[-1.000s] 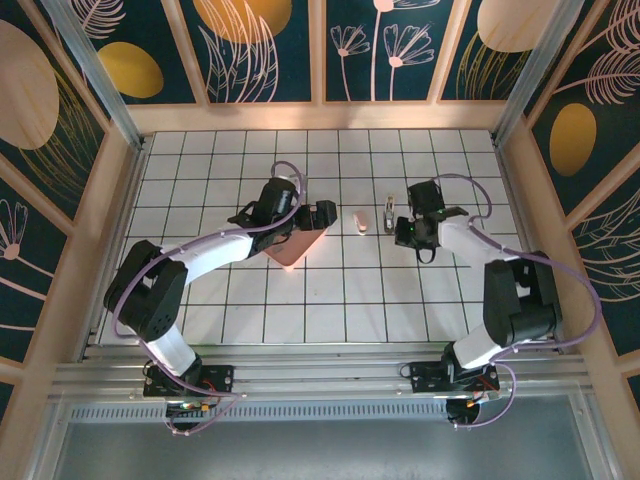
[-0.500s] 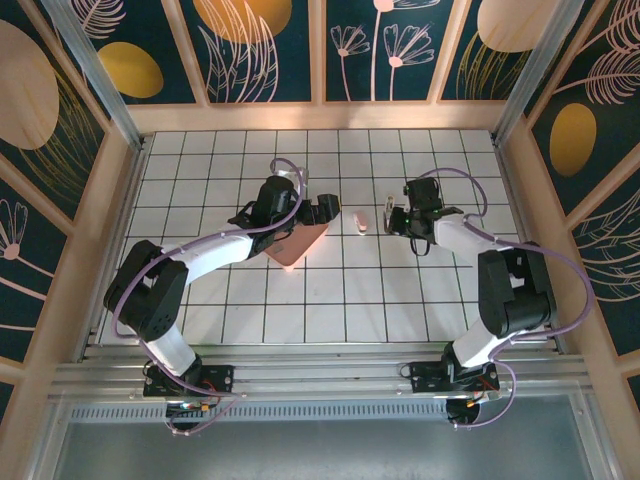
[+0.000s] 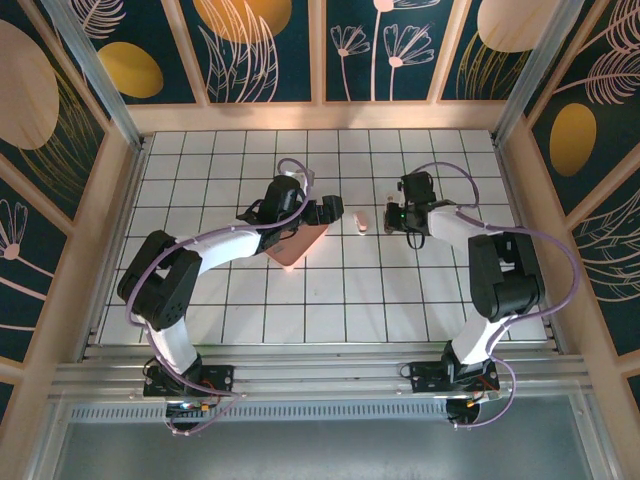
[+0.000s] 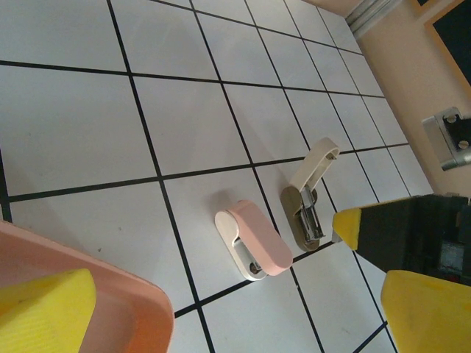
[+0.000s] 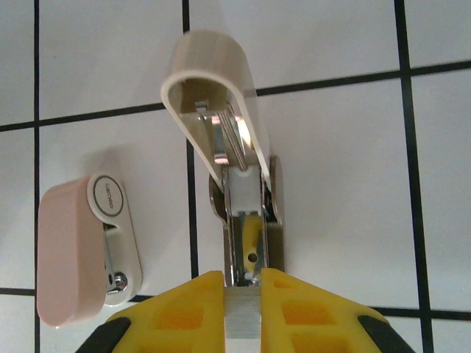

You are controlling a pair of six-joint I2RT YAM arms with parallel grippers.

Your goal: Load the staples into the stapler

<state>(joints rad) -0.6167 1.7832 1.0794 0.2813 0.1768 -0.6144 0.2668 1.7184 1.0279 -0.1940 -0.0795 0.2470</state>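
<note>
From above, the counter [image 3: 330,290] is a white tiled surface with black grid lines, boxed in by wooden frames and dark blue panels painted with pale flowers and gold ovals. A pink tray [image 3: 290,248] lies left of centre, with my left tool [image 3: 328,213] over its far right corner. To the right come a small pink gadget [image 3: 361,221] and then the stapler [image 3: 388,213] with its lid raised, and my right tool [image 3: 399,216] sits just right of that. In my left wrist view, my left tool [image 4: 239,294] is spread as wide as it goes and holds nothing. One yellow finger is over the tray's corner [image 4: 125,294], the other over bare tile. Beyond it the pink gadget [image 4: 252,239] lies flat, the beige stapler [image 4: 307,200] stands open beside it, and the yellow tip of my right tool [image 4: 346,226] is at the stapler's metal end. In my right wrist view, my right tool [image 5: 243,278] is pinched tight on the staples [image 5: 243,323], a short grey ridged strip held between the yellow pads. The strip's end meets the near end of the stapler's [image 5: 246,187] open metal channel. The beige lid is hinged up and away on the far side, and the pink gadget [image 5: 73,254] lies to the left on the tiles [image 5: 346,169].
</note>
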